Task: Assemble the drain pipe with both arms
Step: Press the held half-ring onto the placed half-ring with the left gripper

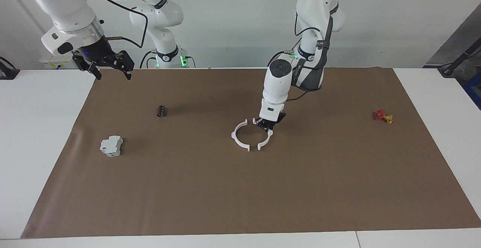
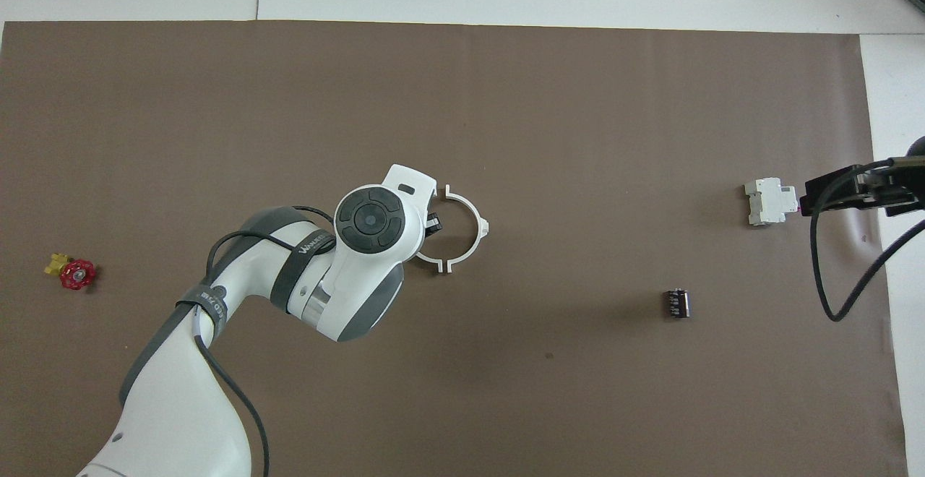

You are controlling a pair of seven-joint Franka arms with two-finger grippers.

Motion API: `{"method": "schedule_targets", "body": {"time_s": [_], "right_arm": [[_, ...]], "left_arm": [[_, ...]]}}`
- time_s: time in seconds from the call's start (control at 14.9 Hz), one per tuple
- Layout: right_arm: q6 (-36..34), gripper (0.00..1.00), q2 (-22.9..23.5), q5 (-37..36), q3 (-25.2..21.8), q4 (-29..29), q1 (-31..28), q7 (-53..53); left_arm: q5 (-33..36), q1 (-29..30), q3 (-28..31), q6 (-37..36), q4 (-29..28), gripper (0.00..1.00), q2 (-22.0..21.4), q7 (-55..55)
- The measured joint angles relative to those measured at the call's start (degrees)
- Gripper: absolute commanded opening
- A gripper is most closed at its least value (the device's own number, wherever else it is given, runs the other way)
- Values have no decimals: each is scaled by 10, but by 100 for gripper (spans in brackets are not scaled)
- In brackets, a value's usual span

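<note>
The right end effector [image 1: 112,67] hangs with fingers spread apart over the brown paper mat's [image 1: 240,188] edge at the right arm's end of the bench. The grey-white boxy block [image 1: 111,145] and the small black ribbed cylinder [image 1: 161,111] lie near it. Mid-mat, two thin white plastic half-rings [image 1: 240,135] face each other, gaps between their tabs. The left end effector [image 1: 267,124] is pinched on the half-ring [image 1: 266,139] nearer the left arm. A red-and-yellow valve [image 1: 383,116] lies toward the left arm's end.

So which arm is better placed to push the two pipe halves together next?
Left, probably. The left gripper is already down at the drain pipe, shut on one half-ring, while the right gripper hangs open above the mat's edge.
</note>
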Motion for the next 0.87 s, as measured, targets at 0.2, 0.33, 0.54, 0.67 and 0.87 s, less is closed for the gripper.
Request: {"method": "schedule_targets", "body": {"time_s": [0.2, 0.33, 0.54, 0.67, 0.87], "right_arm": [[0, 100, 0, 0, 0, 0, 0, 0], [0, 100, 0, 0, 0, 0, 0, 0], [0, 100, 0, 0, 0, 0, 0, 0], [0, 100, 0, 0, 0, 0, 0, 0], [0, 100, 0, 0, 0, 0, 0, 0]], "left_arm": [[0, -10, 1, 1, 0, 0, 3, -5], [0, -13, 1, 1, 0, 0, 3, -9], [0, -13, 1, 7, -2, 0, 4, -11], [0, -13, 2, 13, -3, 0, 5, -11], [0, -13, 4, 18, -3, 0, 7, -11]]}}
